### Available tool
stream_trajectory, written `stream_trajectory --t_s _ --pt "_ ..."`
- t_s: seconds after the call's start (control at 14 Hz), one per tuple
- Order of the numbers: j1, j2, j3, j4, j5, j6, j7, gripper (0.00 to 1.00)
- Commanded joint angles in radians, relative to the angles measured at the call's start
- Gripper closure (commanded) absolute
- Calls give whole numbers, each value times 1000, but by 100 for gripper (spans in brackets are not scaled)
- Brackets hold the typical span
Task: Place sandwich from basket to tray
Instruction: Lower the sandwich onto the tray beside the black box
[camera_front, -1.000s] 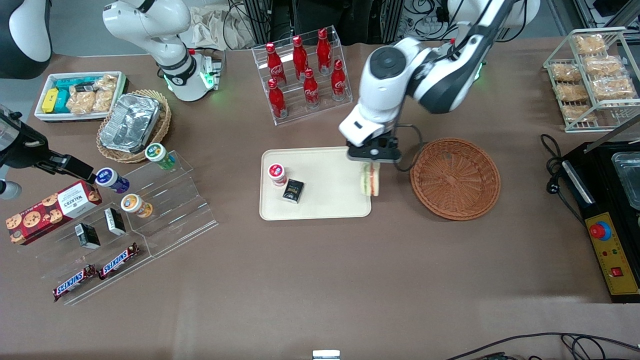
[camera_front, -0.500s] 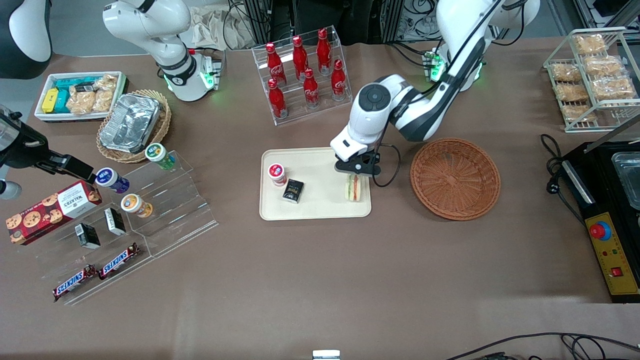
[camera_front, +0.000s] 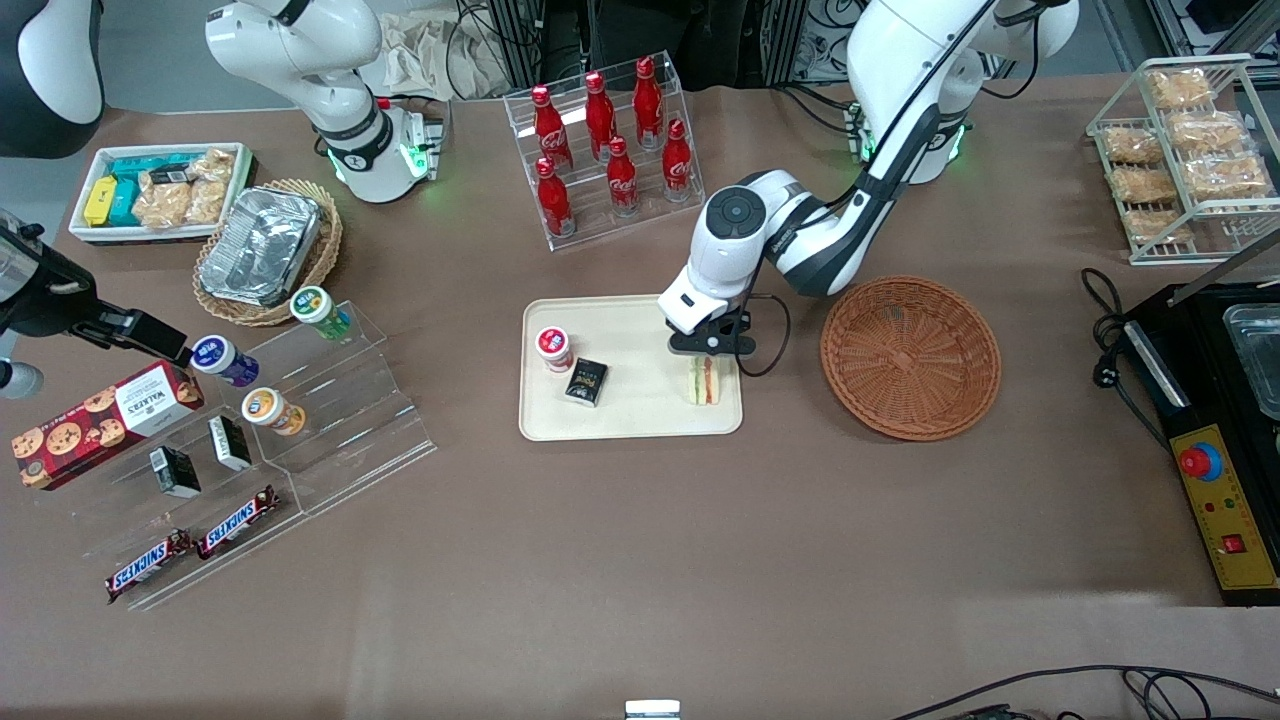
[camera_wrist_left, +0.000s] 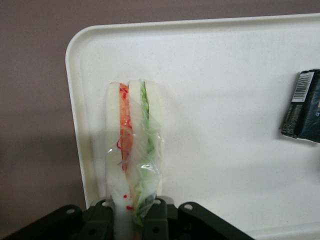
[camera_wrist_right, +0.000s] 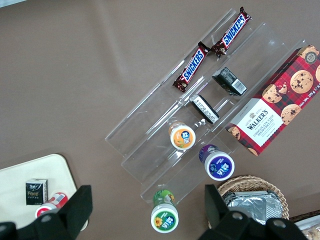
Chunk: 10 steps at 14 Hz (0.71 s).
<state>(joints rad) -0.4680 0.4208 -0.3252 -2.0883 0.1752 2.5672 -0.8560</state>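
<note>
Your hand (camera_front: 706, 352) pinches sandwich (camera_front: 704, 380) upright at tray (camera_front: 640, 420) edge, right of frame centre. Release risk: wedge topples, slides off rim onto worktop (camera_front: 640, 560).

You're looking at a robotics lab dressed as a snack shop: a brown-covered table (camera_front: 640, 560) with a cola bottle rack (camera_front: 603, 150), and, toward the parked arm's end from it, an acrylic snack display (camera_front: 260, 440), with cable-strewn equipment frames above
</note>
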Motion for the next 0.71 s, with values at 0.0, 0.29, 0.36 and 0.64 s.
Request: stream_trajectory --t_s 0.0,0.29,0.36,0.64 --pt "-15 1 23 -1 27 19 -28 5" --pt "-5 -19 26 2 46 13 -28 1" --pt "-3 -45 26 7 46 5 -28 1" --pt "57 -154 26 124 17 -238 -24 1"
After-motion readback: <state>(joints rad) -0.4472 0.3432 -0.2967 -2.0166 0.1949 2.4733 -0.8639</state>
